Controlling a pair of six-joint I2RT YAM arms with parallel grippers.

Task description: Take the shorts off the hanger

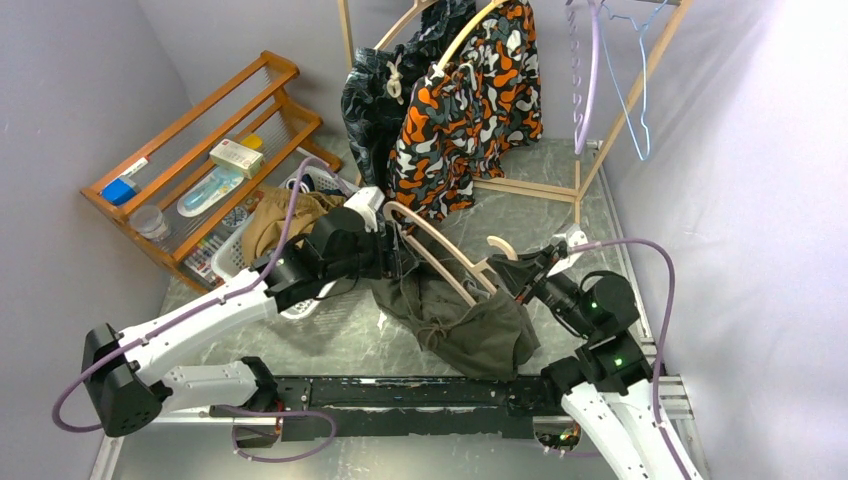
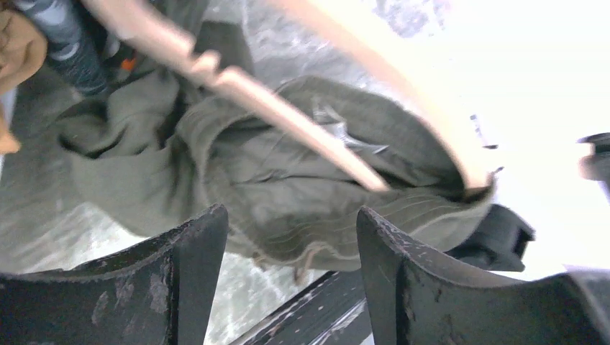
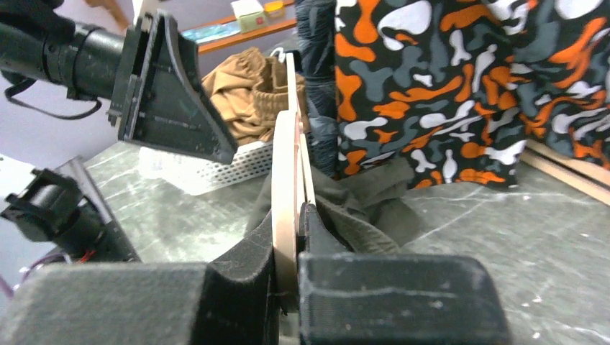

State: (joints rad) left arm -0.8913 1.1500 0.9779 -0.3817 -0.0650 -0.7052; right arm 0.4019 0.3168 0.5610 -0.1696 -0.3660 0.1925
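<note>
Pale lilac walls (image 1: 50,120) enclose a grey marbled tabletop (image 1: 340,345) with a wooden shelf rack (image 1: 180,124).

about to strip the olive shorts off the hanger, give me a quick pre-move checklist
1. Right gripper shut on wooden hanger: ok.
2. Left gripper open: ok.
3. Left gripper aimed at olive-grey shorts: ok.
4. Fabric gripped by left gripper: not ok, nothing pinched.
5. Shorts free of hanger: not ok, they hang on it.
6. Fabric snagged on hanger: cannot tell.
</note>
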